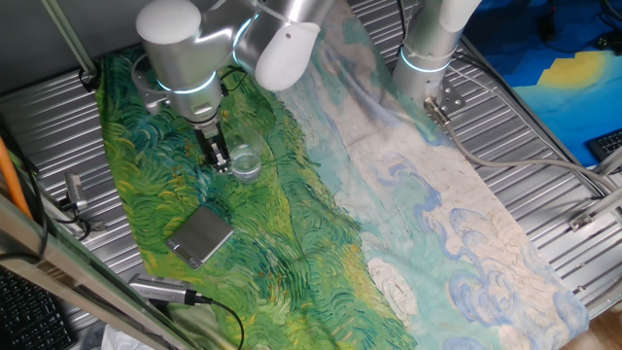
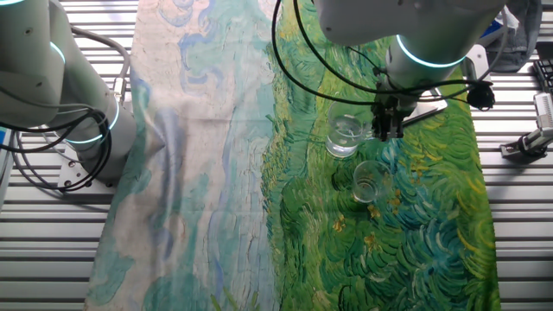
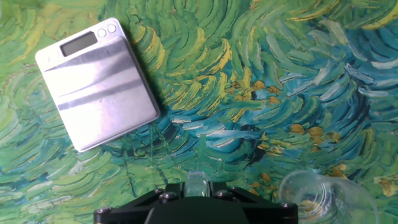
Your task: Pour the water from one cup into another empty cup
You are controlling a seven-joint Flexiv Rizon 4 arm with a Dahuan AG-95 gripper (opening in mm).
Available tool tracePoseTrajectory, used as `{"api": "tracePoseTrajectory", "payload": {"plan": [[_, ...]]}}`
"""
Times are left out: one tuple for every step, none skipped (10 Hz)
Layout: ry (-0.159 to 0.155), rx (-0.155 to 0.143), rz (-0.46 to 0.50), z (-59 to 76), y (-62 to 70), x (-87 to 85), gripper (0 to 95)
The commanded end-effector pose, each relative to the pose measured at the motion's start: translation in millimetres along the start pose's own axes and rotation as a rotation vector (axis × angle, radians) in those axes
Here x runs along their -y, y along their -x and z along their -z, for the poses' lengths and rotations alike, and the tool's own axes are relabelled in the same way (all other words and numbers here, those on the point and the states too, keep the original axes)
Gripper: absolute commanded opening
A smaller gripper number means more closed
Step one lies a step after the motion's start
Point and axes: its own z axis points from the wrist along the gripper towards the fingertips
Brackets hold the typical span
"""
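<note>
In the hand view a grey flat scale (image 3: pixel 96 84) lies at the upper left on the green painted cloth (image 3: pixel 249 74) that covers the table. At bottom centre of that view a sliver of clear glass sits between the fingers. In the other fixed view the hand (image 2: pixel 386 131) stands at the right-hand rim of the water cup (image 2: pixel 346 136), right of centre in the frame. Its fingers are drawn close together, seemingly pinching that cup's clear handle, both outside the cup. Whether the base is off the cloth cannot be told. The empty cup (image 2: pixel 369 181) stands upright just below and slightly right of it, near but apart. Handling, as judged: the water cup is rigid, smooth glass, so slippery and breakable. Its thick base makes it bottom-heavy for its small size, and the water adds a shifting load. A handle pinch is the natural hold, kept firm yet not crushing. Tilting should be slow, with the lip opposite the fingers brought over the empty cup.
</note>
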Motion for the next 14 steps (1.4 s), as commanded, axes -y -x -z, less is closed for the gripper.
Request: {"api": "tracePoseTrajectory", "payload": {"plan": [[-0.008, -0.002, 0.006, 0.5, 1.1, -0.4, 19.0], [-0.011, -0.003, 0.009, 0.6, 1.2, -0.5, 19.0], [-0.015, -0.003, 0.012, 1.0, 1.1, -0.6, 19.0], [-0.014, 0.001, 0.013, 1.5, 1.2, -0.8, 38.0], [-0.015, 0.002, 0.012, 2.1, 1.1, -0.9, 38.0], [-0.014, -0.002, 0.012, 2.9, 1.0, -1.0, 38.0], [-0.014, -0.002, 0.012, 3.0, 0.9, -1.0, 38.0], [-0.014, -0.002, 0.012, 3.0, 0.9, -1.0, 38.0], [-0.014, -0.002, 0.012, 3.0, 0.9, -1.0, 38.0], [-0.014, -0.002, 0.012, 3.0, 0.9, -1.0, 38.0], [-0.014, -0.002, 0.012, 3.0, 0.9, -1.0, 38.0], [-0.014, -0.002, 0.012, 3.0, 0.9, -1.0, 38.0], [-0.014, -0.002, 0.012, 3.0, 0.9, -1.0, 38.0], [-0.014, -0.002, 0.012, 3.0, 0.9, -1.0, 38.0]]}}
